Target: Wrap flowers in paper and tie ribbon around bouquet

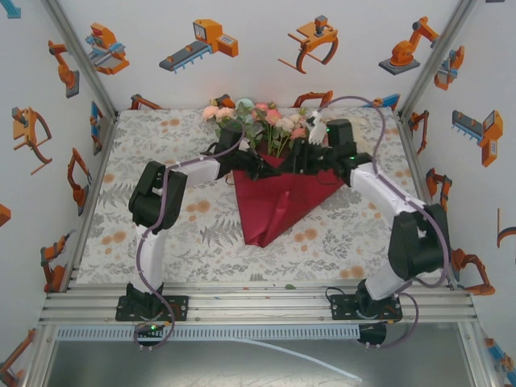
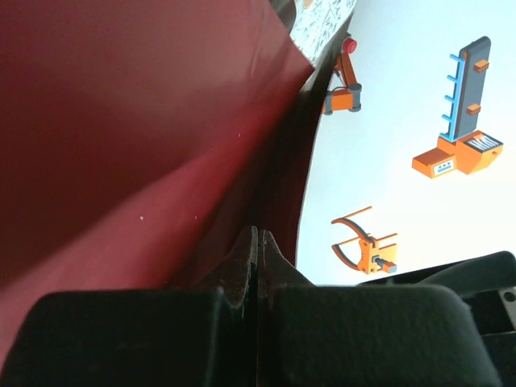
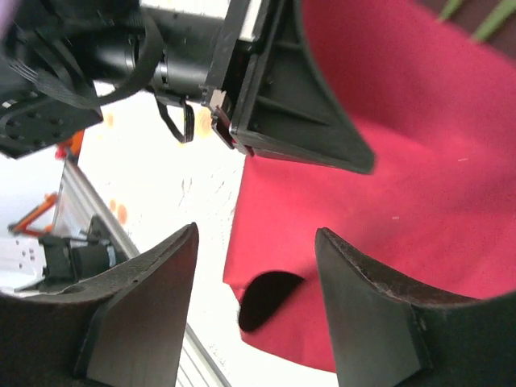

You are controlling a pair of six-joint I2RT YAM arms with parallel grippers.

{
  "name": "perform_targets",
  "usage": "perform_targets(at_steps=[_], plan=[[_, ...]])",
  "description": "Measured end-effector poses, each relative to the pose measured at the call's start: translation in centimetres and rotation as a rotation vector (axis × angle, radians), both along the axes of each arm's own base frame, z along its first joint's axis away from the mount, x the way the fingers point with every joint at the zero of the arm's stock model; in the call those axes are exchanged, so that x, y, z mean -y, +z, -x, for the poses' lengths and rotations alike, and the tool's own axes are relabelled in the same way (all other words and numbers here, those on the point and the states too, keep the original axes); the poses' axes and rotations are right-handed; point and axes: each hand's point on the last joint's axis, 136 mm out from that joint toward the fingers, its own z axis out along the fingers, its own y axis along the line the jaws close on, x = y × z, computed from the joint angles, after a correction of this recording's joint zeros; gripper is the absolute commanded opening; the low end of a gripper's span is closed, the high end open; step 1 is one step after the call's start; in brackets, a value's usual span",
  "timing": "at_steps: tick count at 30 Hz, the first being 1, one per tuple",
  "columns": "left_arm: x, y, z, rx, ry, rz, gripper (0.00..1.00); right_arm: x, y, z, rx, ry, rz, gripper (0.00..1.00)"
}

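Overall: you've got bright, even, diffuse light; white walls (image 1: 266,81) bounce it, no hard hotspots in top view.
Shadows: soft + short, under the arms (image 1: 157,193) and beside the paper (image 1: 278,201) on the surface (image 1: 210,242).
Top view: sharp except the blurred right arm; side rails (image 1: 83,58) splay outward, wide-angle stretch twd corners.
Left wrist: left tool (image 2: 258,234) sits v. close, black, no detail, soft-edged; paper runs dim maroon to brighter red; wall bg near blown out, stickers (image 2: 455,153) still crisp.
Right wrist: right tool (image 3: 256,234) blurred at near edges; paper saturated red; surface washed out to near white; blurry purple smear top-left corner; dark oval at paper's low edge, shadow or gap, can't tell.
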Motion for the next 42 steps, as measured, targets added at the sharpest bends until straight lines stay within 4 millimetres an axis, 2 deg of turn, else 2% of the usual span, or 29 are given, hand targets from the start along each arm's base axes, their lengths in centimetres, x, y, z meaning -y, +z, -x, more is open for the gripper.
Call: perform_targets(at_steps=[3,5,8,11,13,15,16,19,21,23,24,27,29,31,34,37,39,42], plan=[[0.0,0.3,-0.3,0.020,0.001,0.008,0.00,2.9,1.9,-0.6,0.051,-0.107,0.038,0.60],[0.0,0.6,-0.6,0.032,0.002,0.014,0.00,4.1,1.8,-0.6,0.050,-0.166,0.082,0.61],[0.1,1.0,-0.8,0.057,-0.003,0.020,0.00,6.6,-0.8,-0.3,-0.039,-0.273,0.196,0.64],[0.3,1.7,-1.1,0.104,-0.023,0.011,0.04,10.3,-4.1,0.8,-0.187,-0.393,0.313,0.67],[0.3,2.1,-1.4,0.148,-0.038,-0.017,0.07,12.9,-5.6,1.8,-0.264,-0.469,0.371,0.69],[0.1,2.4,-1.6,0.195,-0.048,-0.062,0.09,15.3,-6.4,3.1,-0.314,-0.537,0.408,0.75],[-0.2,2.5,-1.6,0.216,-0.052,-0.091,0.11,16.4,-6.5,3.9,-0.334,-0.575,0.419,0.84],[-1.4,3.5,-1.5,0.286,-0.060,-0.184,0.13,20.3,-5.9,6.5,-0.372,-0.725,0.405,0.98],[-2.7,4.6,-1.4,0.342,-0.057,-0.258,0.15,23.0,-6.1,8.5,-0.401,-0.837,0.366,0.99],[-4.4,5.9,-1.4,0.399,-0.041,-0.346,0.17,24.9,-7.3,10.7,-0.454,-0.922,0.336,0.99],[-5.6,6.6,-1.4,0.427,-0.025,-0.399,0.18,25.1,-8.2,11.7,-0.491,-0.941,0.325,0.99],[-9.0,7.8,-1.0,0.471,0.014,-0.501,0.22,24.1,-11.6,14.3,-0.612,-0.918,0.309,0.98],[-10.8,7.3,-1.0,0.462,0.024,-0.526,0.25,23.3,-13.6,15.5,-0.680,-0.893,0.296,0.96],[-12.1,5.7,-0.9,0.426,0.010,-0.543,0.30,22.5,-15.4,16.6,-0.741,-0.866,0.280,0.95],[-11.6,2.7,-0.2,0.363,-0.064,-0.529,0.33,21.2,-17.3,17.6,-0.797,-0.823,0.233,0.87],[-10.0,-0.2,1.8,0.293,-0.162,-0.510,0.37,19.9,-17.9,18.2,-0.817,-0.785,0.169,0.84],[-9.1,-1.3,3.2,0.263,-0.210,-0.496,0.38,19.0,-17.1,18.0,-0.789,-0.758,0.131,0.84],[-8.6,-1.8,4.2,0.239,-0.245,-0.471,0.39,17.5,-15.0,16.9,-0.690,-0.703,0.069,0.88]])
